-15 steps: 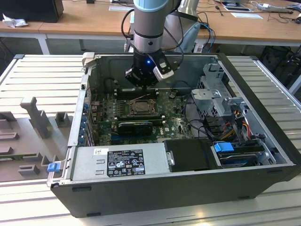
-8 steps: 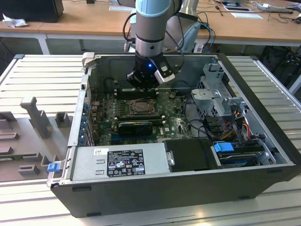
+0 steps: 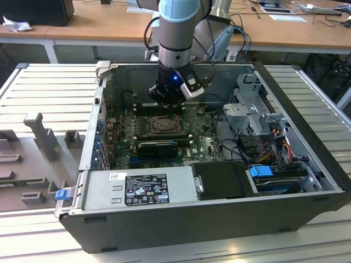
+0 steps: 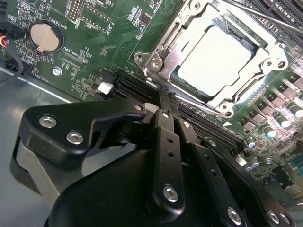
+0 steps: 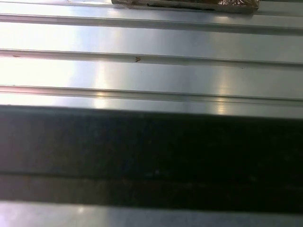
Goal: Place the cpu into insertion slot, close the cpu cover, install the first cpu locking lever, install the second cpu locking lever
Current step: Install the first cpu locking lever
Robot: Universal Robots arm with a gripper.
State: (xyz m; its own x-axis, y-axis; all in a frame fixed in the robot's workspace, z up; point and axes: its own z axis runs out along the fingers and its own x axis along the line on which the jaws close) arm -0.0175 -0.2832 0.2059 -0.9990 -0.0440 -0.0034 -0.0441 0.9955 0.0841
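Cpu (image 4: 215,60) flat, face up in insertion slot (image 4: 161,61), cpu cover (image 4: 246,82) closed

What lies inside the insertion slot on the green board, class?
The cpu lies flat in the insertion slot, its pale face showing through the cpu cover, which frames it. The socket's contacts beneath the chip are covered.

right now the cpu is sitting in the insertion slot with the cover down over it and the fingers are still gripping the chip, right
Not quite. The cpu does sit in the insertion slot with the cpu cover down around it, but the gripper is not holding it. In the second wrist view the fingers are closed together with nothing between them, off to the side of the socket over the black memory slots.
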